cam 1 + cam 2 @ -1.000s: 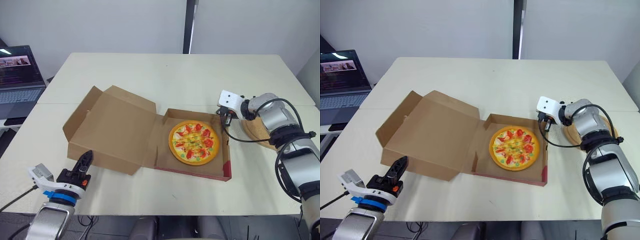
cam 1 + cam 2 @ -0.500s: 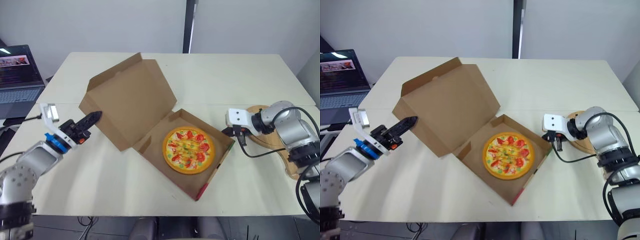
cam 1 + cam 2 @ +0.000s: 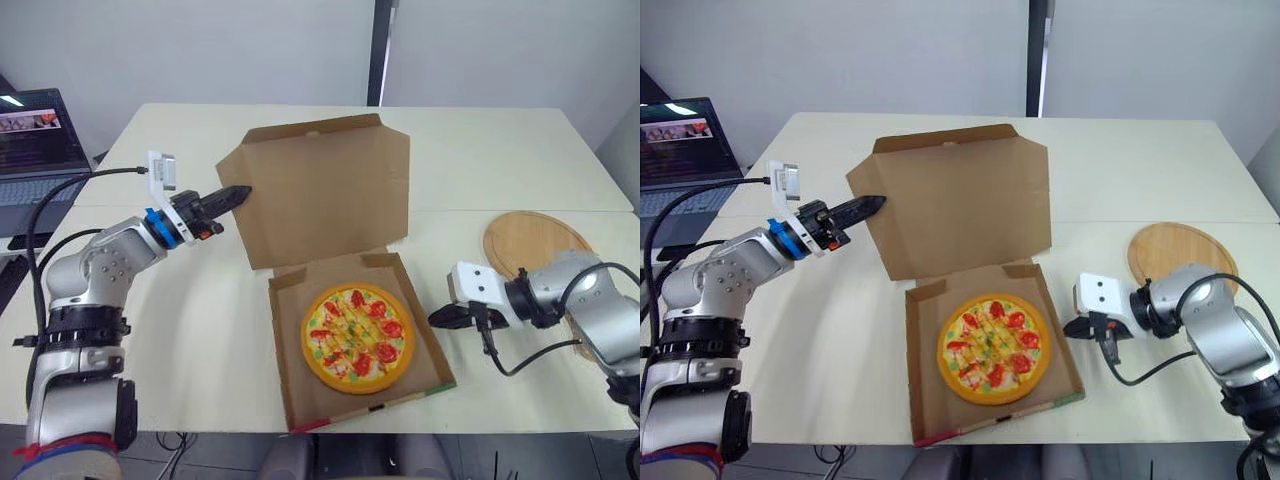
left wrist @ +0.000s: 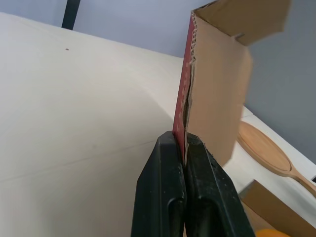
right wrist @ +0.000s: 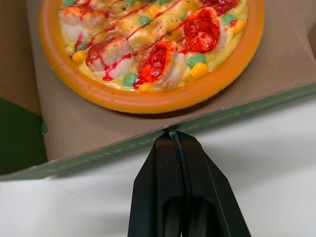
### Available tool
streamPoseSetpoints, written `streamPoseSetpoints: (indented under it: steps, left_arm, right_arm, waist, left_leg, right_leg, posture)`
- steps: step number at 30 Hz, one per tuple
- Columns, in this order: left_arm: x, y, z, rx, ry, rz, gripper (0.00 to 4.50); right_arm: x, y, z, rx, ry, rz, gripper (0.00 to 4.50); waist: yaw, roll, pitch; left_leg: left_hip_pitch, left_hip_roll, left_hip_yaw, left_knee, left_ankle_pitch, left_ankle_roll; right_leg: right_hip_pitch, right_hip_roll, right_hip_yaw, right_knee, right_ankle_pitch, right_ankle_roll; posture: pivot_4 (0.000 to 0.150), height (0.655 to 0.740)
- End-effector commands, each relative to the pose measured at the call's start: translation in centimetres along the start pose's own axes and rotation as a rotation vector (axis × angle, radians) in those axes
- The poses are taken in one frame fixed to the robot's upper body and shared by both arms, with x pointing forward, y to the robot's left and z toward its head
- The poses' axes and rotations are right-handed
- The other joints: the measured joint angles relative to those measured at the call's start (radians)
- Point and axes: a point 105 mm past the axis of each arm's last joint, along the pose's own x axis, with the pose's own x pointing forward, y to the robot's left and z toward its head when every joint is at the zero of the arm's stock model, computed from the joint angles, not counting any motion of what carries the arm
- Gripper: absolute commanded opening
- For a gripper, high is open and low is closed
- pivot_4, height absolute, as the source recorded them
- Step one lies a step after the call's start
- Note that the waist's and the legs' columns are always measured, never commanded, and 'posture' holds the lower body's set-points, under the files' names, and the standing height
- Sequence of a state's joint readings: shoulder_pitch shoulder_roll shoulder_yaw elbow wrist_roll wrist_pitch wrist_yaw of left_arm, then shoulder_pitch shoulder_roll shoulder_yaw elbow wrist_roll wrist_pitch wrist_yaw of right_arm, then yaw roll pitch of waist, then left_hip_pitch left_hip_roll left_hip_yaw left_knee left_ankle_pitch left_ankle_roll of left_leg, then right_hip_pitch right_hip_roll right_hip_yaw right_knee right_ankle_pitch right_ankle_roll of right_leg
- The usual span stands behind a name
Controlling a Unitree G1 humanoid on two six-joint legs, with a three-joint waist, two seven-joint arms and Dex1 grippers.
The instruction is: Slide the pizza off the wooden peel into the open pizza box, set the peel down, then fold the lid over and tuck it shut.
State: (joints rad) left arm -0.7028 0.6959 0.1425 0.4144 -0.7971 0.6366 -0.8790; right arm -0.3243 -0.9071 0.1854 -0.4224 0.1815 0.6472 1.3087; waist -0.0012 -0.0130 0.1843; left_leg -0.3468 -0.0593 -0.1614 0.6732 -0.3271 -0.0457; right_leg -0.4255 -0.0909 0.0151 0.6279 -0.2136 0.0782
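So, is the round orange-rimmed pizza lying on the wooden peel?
No, the pizza lies inside the brown cardboard box; the peel lies bare beside it.

Cream table (image 3: 480, 140) — grey wall (image 3: 200, 50), laptop (image 3: 35, 150)

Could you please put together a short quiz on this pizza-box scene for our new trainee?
1. True or false: the pizza box lid is already folded shut over the pizza.
2. Fill in: the wooden peel lies bare on the ____, on the robot's right of the pizza.
3. What is the left gripper clamped on? A: the lid's edge. B: the pizza. C: the wooden peel.
Key: 1 false, the lid stands raised and open. 2 table. 3 A.
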Motion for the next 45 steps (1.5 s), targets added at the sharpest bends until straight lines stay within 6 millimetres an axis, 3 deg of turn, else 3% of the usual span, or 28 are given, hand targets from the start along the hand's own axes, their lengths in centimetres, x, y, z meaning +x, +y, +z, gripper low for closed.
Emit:
streamPoseSetpoints:
  steps: [1,9,14,17,22,27,35,38,45]
  left_arm:
    - [1.4,-0.7,-0.4,0.067,0.046,-0.052,0.0]
    - [3.0,-1.4,0.4,0.165,0.044,-0.101,0.0]
    - [3.1,-1.4,0.4,0.213,0.05,-0.102,0.0]
    - [3.1,-1.3,0.8,0.243,0.03,-0.085,0.0]
    - [3.5,-1.4,1.3,0.271,0.006,-0.072,0.0]
    - [3.7,-1.7,1.3,0.282,0.004,-0.078,0.0]
    - [3.7,-1.8,1.0,0.282,0.012,-0.079,0.0]
    - [3.6,-1.8,1.0,0.28,0.011,-0.076,0.0]
    - [3.5,-1.8,1.0,0.287,0.003,-0.057,0.0]
  right_arm:
    - [0.0,0.4,1.8,0.009,-0.073,-0.049,0.01]
    - [0.7,1.0,2.0,0.077,-0.113,-0.104,0.01]
    - [-0.4,-0.4,1.8,0.088,-0.126,-0.208,0.01]
    - [-2.6,-3.5,2.2,0.071,-0.196,-0.403,0.56]
    - [-5.8,-8.1,3.2,0.115,-0.348,-0.693,2.36]
    - [-6.5,-10.3,4.4,0.213,-0.441,-0.779,4.1]
    - [-5.5,-11.2,5.5,0.319,-0.52,-0.715,4.1]
    - [-5.2,-11.6,5.8,0.334,-0.536,-0.703,3.53]
    - [-5.2,-12.1,6.2,0.316,-0.529,-0.698,1.12]
  waist:
    - [0.0,0.0,0.0]
    - [0.002,0.0,0.0]
    - [0.001,0.0,0.0]
    - [0.001,0.0,0.0]
    - [0.001,0.0,0.0]
    - [0.001,0.0,0.0]
    - [-0.001,0.0,0.0]
    - [-0.002,0.0,0.0]
    - [-0.004,0.0,0.0]
  left_leg:
    - [0.0,0.0,0.0,0.0,0.0,0.0]
    - [-0.001,0.0,-0.001,0.003,0.0,0.0]
    - [-0.001,0.0,-0.001,0.003,0.0,0.0]
    - [-0.001,0.0,-0.001,0.003,0.0,0.0]
    - [-0.001,0.0,-0.001,0.003,0.0,0.0]
    - [-0.001,0.0,-0.001,0.003,0.0,0.0]
    - [-0.001,-0.001,-0.001,0.003,0.0,0.0]
    - [-0.001,-0.001,-0.001,0.003,0.0,0.0]
    - [-0.001,-0.001,-0.001,0.003,0.0,0.0]
  right_leg:
    - [0.0,0.0,0.0,0.0,0.0,0.0]
    - [0.001,0.0,-0.001,0.0,0.0,0.001]
    - [0.001,0.0,-0.001,0.0,0.0,0.001]
    - [0.001,0.0,-0.001,0.0,0.001,0.001]
    - [0.001,0.0,0.0,0.001,0.001,0.001]
    - [0.0,0.0,0.0,0.001,0.001,0.001]
    - [0.0,0.0,0.0,0.001,0.002,0.0]
    - [0.0,0.0,0.0,0.001,0.002,0.0]
    - [0.0,0.0,0.0,0.001,0.002,0.0]
  posture:
    - [0.15,0.735]
    - [0.15,0.735]
    - [0.15,0.735]
    - [0.15,0.735]
    - [0.15,0.735]
    - [0.15,0.735]
    - [0.15,0.735]
    - [0.15,0.735]
    - [0.15,0.735]
